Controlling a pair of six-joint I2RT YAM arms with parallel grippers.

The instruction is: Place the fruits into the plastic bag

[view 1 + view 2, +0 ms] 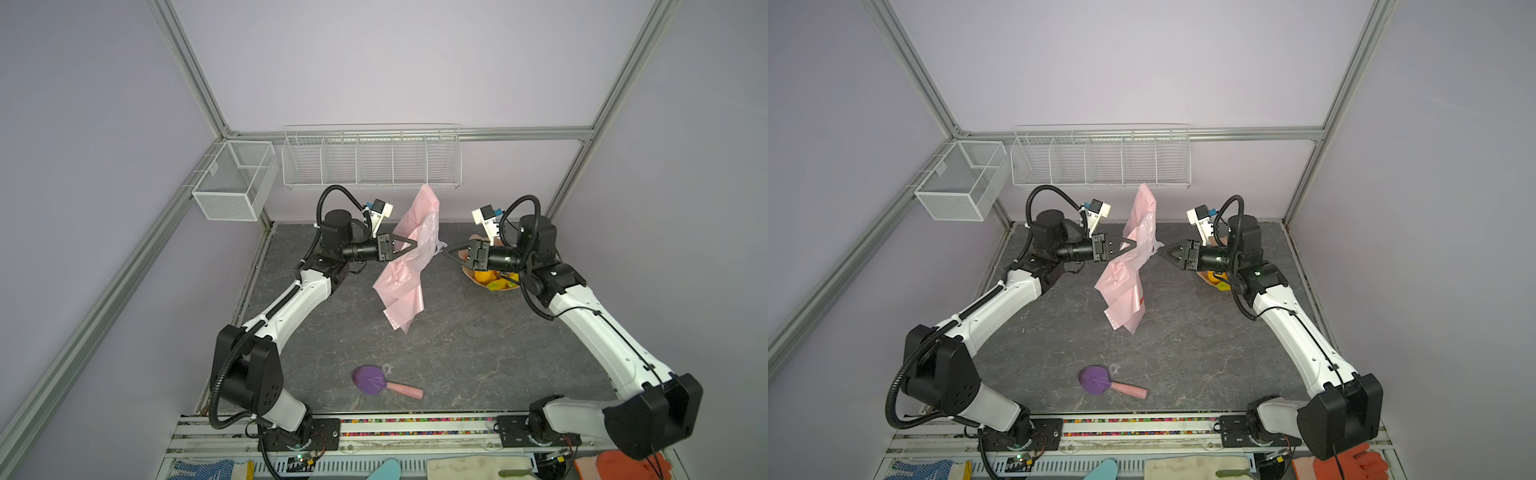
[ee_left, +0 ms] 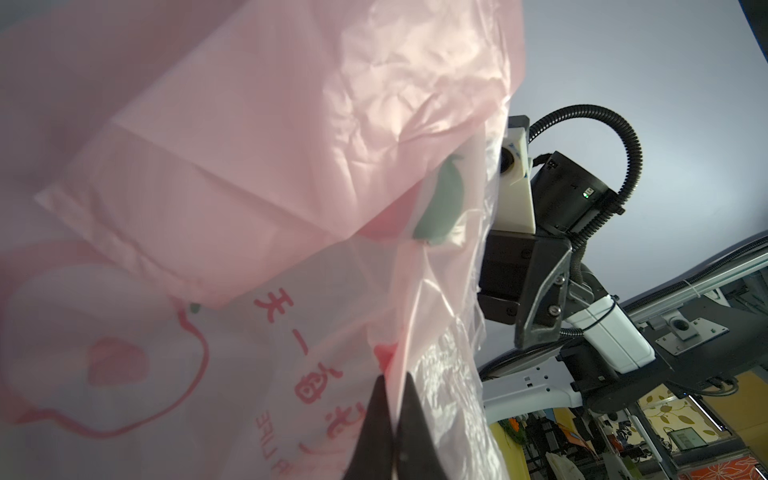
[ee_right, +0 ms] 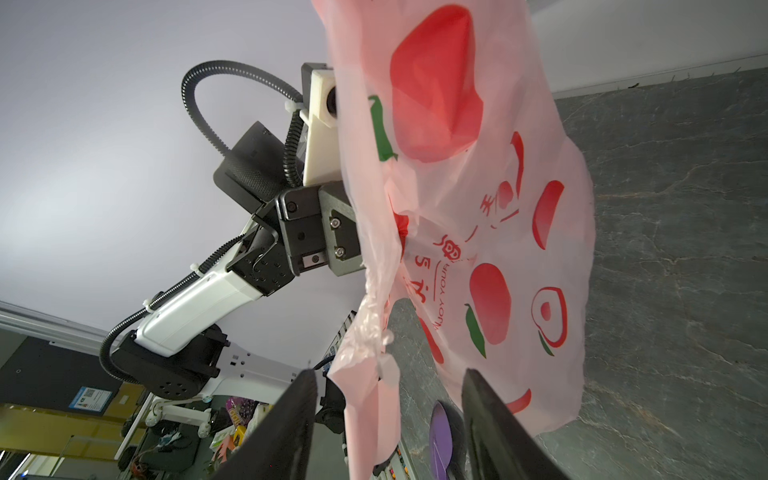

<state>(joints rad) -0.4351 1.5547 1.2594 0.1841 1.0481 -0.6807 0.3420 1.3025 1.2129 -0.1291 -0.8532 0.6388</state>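
The pale-pink plastic bag (image 1: 409, 257) (image 1: 1129, 266) hangs crumpled above the middle of the table, its lower end near the surface. My left gripper (image 1: 417, 243) (image 2: 394, 380) is shut on a fold of the bag (image 2: 249, 166). Facing it from the right, my right gripper (image 1: 444, 252) (image 3: 388, 372) is open. A loose pink strip of the bag (image 3: 365, 395) hangs between its fingers (image 3: 299, 415) without touching them. Yellow and orange fruits (image 1: 486, 276) (image 1: 1219, 277) lie in a peach bowl (image 1: 471, 274), mostly hidden under the right arm.
A purple round-headed tool with a pink handle (image 1: 370, 380) (image 1: 1096, 380) lies near the front of the table. A white wire rack (image 1: 372, 160) hangs on the back wall, and a mesh basket (image 1: 235, 178) on the left frame.
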